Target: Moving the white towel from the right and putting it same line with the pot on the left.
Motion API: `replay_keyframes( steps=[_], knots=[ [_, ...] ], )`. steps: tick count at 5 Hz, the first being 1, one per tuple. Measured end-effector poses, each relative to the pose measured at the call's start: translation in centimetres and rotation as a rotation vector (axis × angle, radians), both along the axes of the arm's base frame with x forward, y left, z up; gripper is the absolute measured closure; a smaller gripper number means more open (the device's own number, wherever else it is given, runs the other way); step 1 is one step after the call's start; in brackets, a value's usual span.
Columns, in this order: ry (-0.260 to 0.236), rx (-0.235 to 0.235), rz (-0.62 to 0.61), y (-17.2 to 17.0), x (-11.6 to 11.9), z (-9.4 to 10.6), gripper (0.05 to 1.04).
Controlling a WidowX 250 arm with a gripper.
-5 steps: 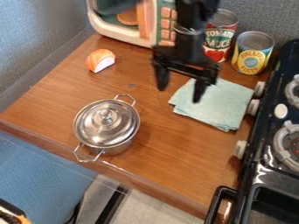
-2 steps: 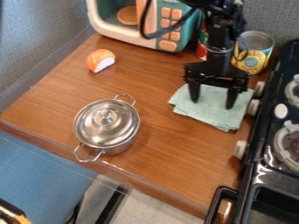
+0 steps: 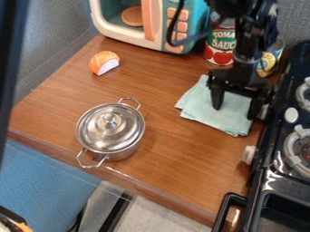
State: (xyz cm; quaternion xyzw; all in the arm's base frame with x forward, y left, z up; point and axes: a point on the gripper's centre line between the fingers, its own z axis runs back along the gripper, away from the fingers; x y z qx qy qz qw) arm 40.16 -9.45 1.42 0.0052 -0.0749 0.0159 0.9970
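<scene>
towel (image 3: 223, 120), pale green, folded on counter (image 3: 163, 170) between pot (image 3: 111, 129) and stove (image 3: 289, 180).
gripper (image 3: 234, 113) open above its stove-side part; to grasp well, shift clear of knobs (image 3: 249, 154), lower straight, pinch all layers.

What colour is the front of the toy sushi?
White, with orange on top of the sushi, in the camera view.
</scene>
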Motion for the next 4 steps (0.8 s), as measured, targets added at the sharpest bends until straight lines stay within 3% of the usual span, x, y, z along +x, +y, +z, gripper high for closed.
replay_keyframes(
  steps=[1, 4],
  knots=[
    [0.016, 0.061, -0.004, 1.1, 0.5, -0.6, 0.082],
    [0.039, 0.066, 0.063, 5.4, 0.9, -1.0, 0.083]
  ],
)
